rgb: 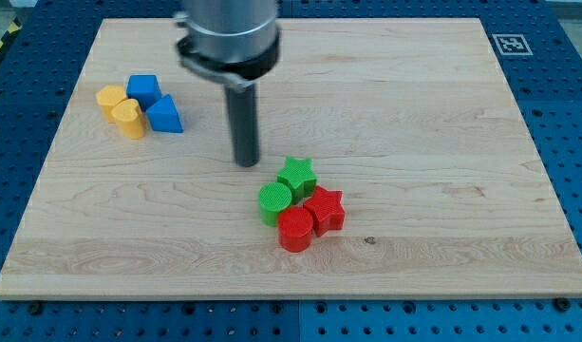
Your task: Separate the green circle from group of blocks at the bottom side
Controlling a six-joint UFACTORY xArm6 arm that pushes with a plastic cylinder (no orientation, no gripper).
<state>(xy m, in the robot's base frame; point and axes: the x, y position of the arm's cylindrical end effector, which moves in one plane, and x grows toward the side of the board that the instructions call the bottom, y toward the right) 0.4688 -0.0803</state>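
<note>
We see a bright picture with soft, even light that seems to come from above. The wooden board (385, 95) looks pale and clean, with no strong glare on it. Shadows are small and faint; a little dark patch sits under the green circle (274, 200) and the red blocks beside it. The silver arm (229, 33) at the view's top looks a bit blurry, and it has a soft shine. The blocks look sharp. The board's edges look straight, not bent.
</note>
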